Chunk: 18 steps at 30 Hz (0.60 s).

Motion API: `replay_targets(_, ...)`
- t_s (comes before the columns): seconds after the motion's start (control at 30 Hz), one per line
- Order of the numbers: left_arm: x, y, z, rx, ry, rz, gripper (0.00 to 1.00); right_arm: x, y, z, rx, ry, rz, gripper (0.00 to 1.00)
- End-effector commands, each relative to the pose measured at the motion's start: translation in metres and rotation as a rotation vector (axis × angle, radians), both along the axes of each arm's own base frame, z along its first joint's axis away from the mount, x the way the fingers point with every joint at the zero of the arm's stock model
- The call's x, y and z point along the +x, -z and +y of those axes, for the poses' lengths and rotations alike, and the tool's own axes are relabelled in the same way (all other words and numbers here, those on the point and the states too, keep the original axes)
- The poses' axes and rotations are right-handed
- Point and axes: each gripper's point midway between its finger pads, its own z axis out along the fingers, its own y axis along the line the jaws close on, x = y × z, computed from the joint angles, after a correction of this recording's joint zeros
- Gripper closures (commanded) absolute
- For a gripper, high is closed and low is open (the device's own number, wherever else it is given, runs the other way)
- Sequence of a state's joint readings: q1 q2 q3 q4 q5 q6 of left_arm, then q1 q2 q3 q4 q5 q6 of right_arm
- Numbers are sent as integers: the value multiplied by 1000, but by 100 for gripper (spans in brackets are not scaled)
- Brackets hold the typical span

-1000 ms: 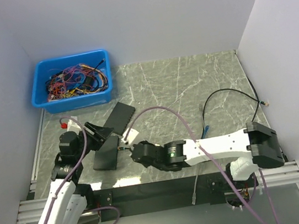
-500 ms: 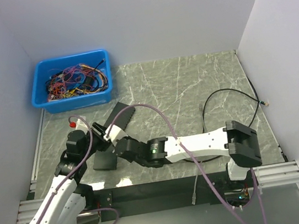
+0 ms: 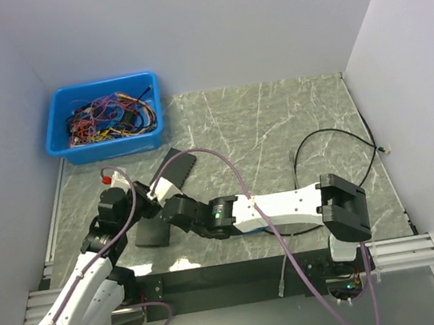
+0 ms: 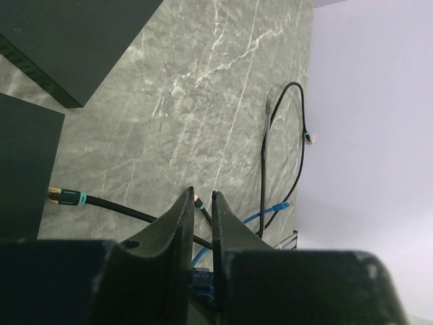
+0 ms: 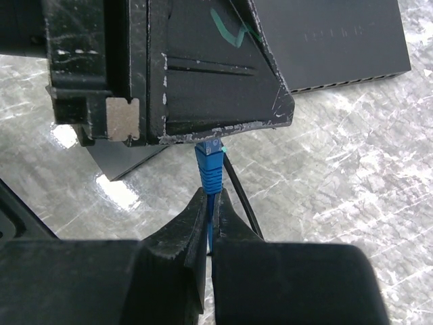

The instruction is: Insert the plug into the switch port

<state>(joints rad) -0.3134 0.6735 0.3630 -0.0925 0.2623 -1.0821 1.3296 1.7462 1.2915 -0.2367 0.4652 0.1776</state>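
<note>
bin: blue, far-left corner, holds tangled wires.
left tool: nearly closed, thin slit left; whether it grips anything is unclear.
plug: blue, above surface, tip hidden behind left tool; unseen from above.
switch: black, left part blocked by left tool.
right tool: pinched tight on plug's tail.
black cable: loose loop, right.
</note>
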Motion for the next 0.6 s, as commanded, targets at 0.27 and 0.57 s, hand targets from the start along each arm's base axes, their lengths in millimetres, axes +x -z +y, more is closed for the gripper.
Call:
replay_targets(0.27,6,4,-2,23,2,-25,99,12,-35,15,111,26,-23,100)
replay_targets(0.57,11,-9,-3,53,25,-95,99,15,-70,-1,282,-62,47,46)
